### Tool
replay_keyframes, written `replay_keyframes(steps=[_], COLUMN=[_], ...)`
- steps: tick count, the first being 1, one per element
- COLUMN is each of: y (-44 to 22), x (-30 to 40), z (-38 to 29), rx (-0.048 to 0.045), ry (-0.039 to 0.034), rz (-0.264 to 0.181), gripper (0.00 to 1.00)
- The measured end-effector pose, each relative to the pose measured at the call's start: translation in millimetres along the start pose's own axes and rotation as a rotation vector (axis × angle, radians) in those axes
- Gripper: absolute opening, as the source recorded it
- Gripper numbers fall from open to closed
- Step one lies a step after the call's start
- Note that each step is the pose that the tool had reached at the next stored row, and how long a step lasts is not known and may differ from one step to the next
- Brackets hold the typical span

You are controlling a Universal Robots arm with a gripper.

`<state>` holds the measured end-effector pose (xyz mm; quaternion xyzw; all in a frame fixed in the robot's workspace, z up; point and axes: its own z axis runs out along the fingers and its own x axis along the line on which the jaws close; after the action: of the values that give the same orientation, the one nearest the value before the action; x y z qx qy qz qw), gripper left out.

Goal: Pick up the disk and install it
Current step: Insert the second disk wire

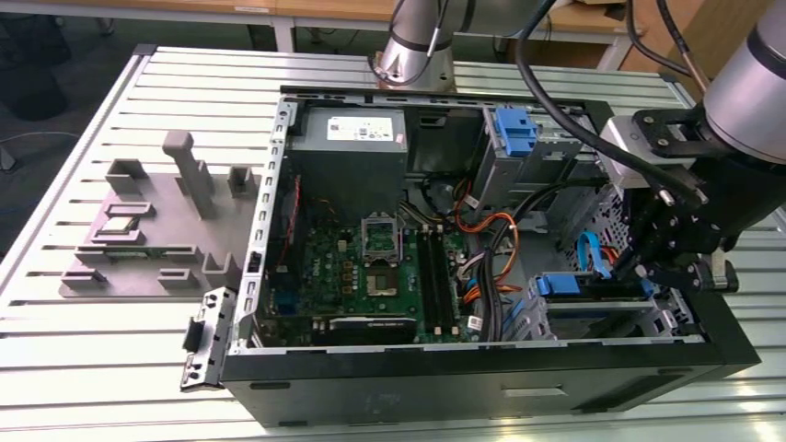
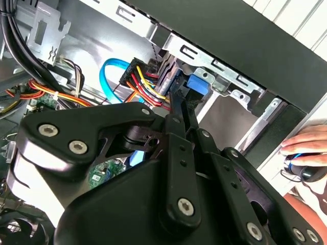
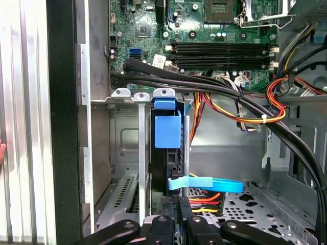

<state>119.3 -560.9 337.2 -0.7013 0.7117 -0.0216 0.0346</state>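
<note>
1. One disk (image 3: 168, 140), blue-framed, stands on edge in the drive cage (image 3: 122, 153) at the front corner of the computer case (image 1: 491, 373); it looks nearly seated.
2. Hand (image 3: 176, 224) sits right at the disk's near edge, fingers drawn close together on or against it; whether they truly clamp it I cannot tell.
3. Judgement: push straight along the cage rails, keeping clear of the blue cable (image 3: 204, 184) and the power wires (image 3: 204, 201) beside it.
4. Case lies open on the slatted counter (image 1: 98, 341).

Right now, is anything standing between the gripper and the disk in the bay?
Nothing visible separates them. In the first wrist view the gripper sits right at the edge of the disk, which stands edge-on in the drive bay. A blue flat cable and coloured wires lie close beside that edge.
</note>
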Motion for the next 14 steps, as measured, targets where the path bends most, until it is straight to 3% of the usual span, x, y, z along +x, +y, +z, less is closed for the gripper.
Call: replay_keyframes(steps=[14], y=[0.3], x=[0.0], z=[2.0], rx=[0.0013], ry=[0.0025], rz=[-0.001], gripper=[0.16])
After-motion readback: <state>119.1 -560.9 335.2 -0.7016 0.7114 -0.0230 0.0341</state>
